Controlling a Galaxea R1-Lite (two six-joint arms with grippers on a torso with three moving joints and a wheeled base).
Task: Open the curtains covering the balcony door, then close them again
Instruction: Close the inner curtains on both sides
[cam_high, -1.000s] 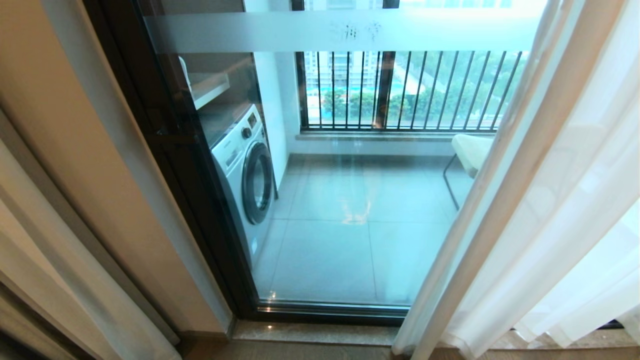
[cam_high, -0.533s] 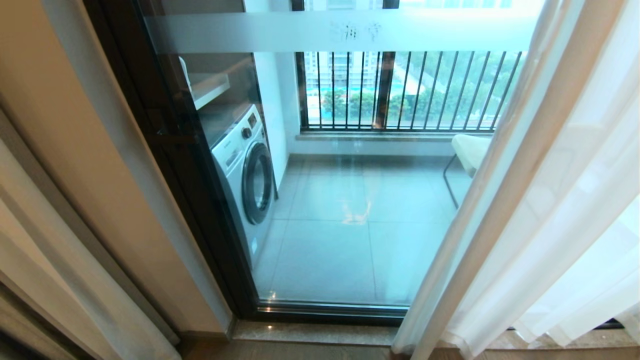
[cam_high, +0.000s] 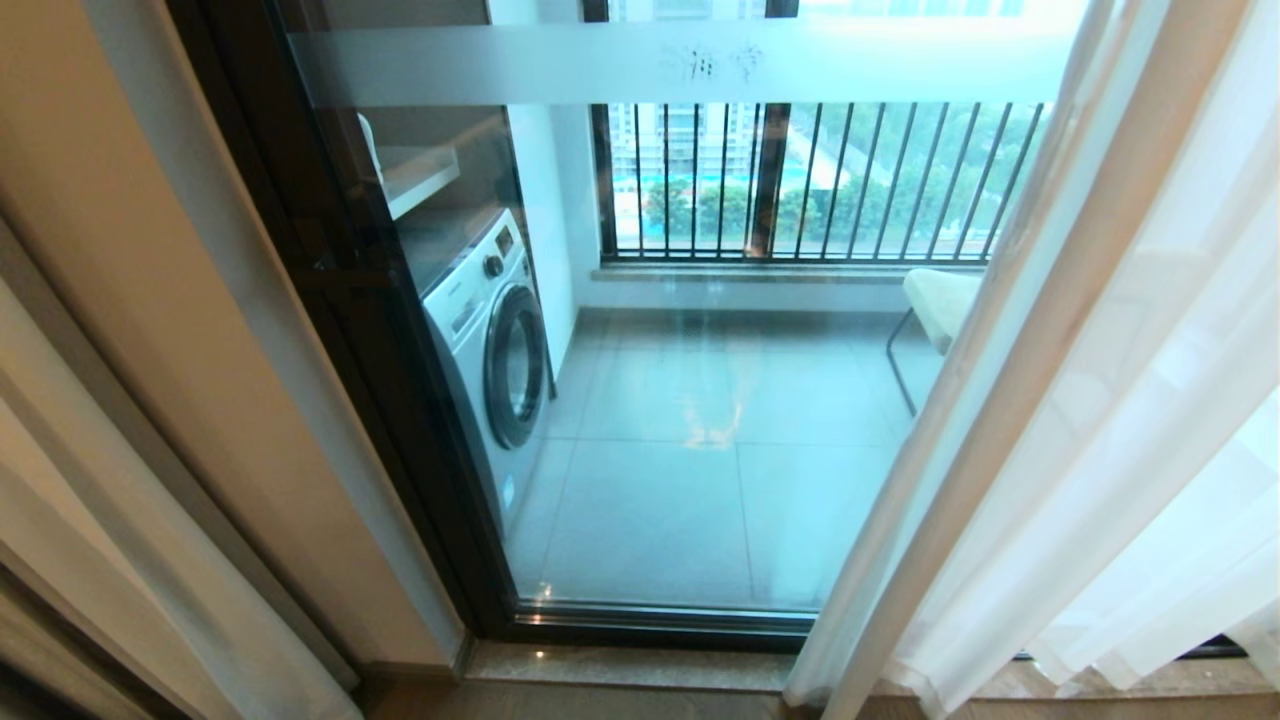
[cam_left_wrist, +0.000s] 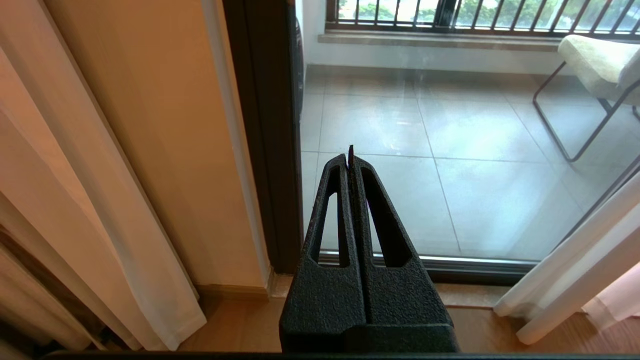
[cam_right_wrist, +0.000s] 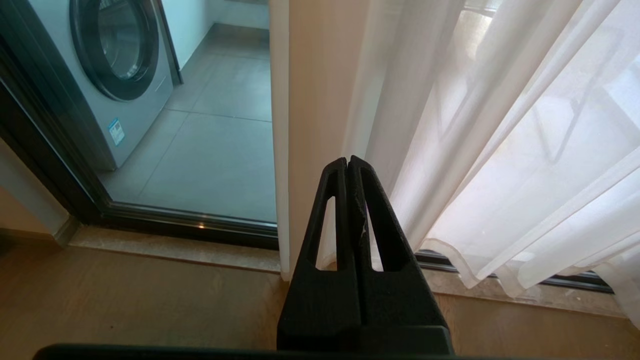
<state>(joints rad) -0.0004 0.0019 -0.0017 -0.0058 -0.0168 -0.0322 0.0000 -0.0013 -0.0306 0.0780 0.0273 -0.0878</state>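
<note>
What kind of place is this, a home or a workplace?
Most likely a home, probably a flat high up: a glass balcony door with sheer white curtains drawn aside, a washing machine and a chair on the tiled balcony, and a barred railing with trees and buildings beyond.

A home, high in an apartment block: sheer curtains (cam_high: 1100, 400) part before a glass balcony door (cam_high: 700, 350), with a washing machine (cam_high: 495, 330), chair (cam_high: 940, 300) and barred railing (cam_high: 820, 180) outside.

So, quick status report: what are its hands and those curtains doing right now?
Left end effector shut, empty. Right end effector shut, empty, facing right curtain. Curtains parted, balcony door uncovered. Nothing in the way.
</note>
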